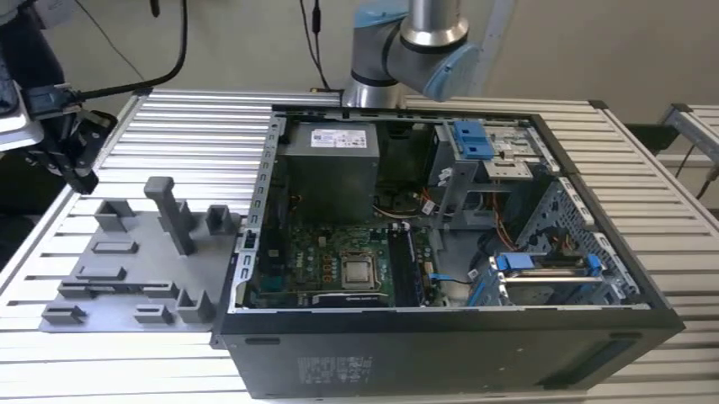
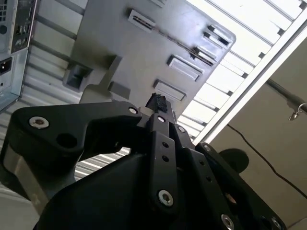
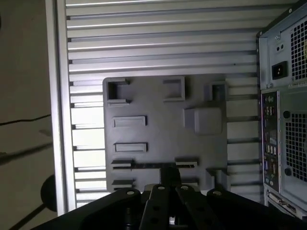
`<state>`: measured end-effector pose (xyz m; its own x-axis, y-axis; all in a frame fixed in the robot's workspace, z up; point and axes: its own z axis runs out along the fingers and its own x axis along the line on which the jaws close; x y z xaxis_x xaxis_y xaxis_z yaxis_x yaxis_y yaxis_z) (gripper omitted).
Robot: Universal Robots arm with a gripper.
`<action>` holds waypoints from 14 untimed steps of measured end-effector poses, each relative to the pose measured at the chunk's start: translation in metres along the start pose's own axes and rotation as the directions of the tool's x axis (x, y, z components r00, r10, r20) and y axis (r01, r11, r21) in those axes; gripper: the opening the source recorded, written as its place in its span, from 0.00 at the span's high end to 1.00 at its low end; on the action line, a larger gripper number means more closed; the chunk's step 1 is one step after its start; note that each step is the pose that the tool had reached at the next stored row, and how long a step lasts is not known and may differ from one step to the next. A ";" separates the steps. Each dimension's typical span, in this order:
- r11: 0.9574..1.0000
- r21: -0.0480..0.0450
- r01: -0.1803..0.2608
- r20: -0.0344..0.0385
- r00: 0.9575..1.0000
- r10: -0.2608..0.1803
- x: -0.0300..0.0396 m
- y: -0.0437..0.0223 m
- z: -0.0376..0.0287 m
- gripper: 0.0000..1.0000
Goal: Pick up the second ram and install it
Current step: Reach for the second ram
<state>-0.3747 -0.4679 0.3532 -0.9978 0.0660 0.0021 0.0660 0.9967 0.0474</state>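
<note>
Slatted aluminium bench (image 1: pixel 663 252) carries the open computer case (image 1: pixel 450 353) at centre and the grey holder tray (image 1: pixel 146 257) at lower left of the exterior frame. My jaws hang above that tray, drawn together on nothing. The second ram (image 3: pixel 153 166) — a thin dark strip, as I read it — stands on edge in the tray's long slot. I judge it light, stiff and fragile — best pinched across its flat faces at mid-length, clear of the contact edge.
</note>
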 end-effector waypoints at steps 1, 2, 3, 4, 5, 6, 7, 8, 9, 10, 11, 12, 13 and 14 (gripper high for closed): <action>1.000 0.000 0.000 -0.001 1.000 0.000 -0.0001 -0.0017 0.0009 0.89; 1.000 0.000 0.000 -0.004 1.000 0.000 -0.0003 -0.0028 0.0015 0.89; 1.000 0.000 0.000 -0.006 1.000 0.000 -0.0005 -0.0037 0.0020 0.89; 1.000 0.001 0.000 -0.009 1.000 0.000 -0.0006 -0.0047 0.0024 0.89; 1.000 0.001 0.000 -0.012 1.000 0.000 -0.0007 -0.0057 0.0027 0.89; 1.000 0.001 0.000 -0.014 1.000 0.000 -0.0009 -0.0067 0.0030 0.89; 1.000 0.001 0.000 -0.016 1.000 0.000 -0.0010 -0.0079 0.0033 0.89; 1.000 0.001 0.000 -0.018 1.000 0.000 -0.0011 -0.0092 0.0034 0.89; 1.000 0.001 0.000 -0.020 1.000 0.000 -0.0011 -0.0105 0.0036 0.89; 1.000 0.001 0.000 -0.021 1.000 0.000 -0.0012 -0.0112 0.0038 0.89; 1.000 0.001 0.000 -0.021 1.000 0.000 -0.0012 -0.0113 0.0038 0.89; 1.000 0.001 0.000 -0.021 1.000 0.000 -0.0012 -0.0113 0.0038 0.89; 1.000 0.001 0.000 -0.021 1.000 0.000 -0.0012 -0.0115 0.0038 0.89; 1.000 0.001 0.000 -0.021 1.000 0.000 -0.0012 -0.0115 0.0038 0.89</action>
<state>-0.3742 -0.4792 0.3488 -0.9976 0.0651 0.0232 0.0661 0.9968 0.0460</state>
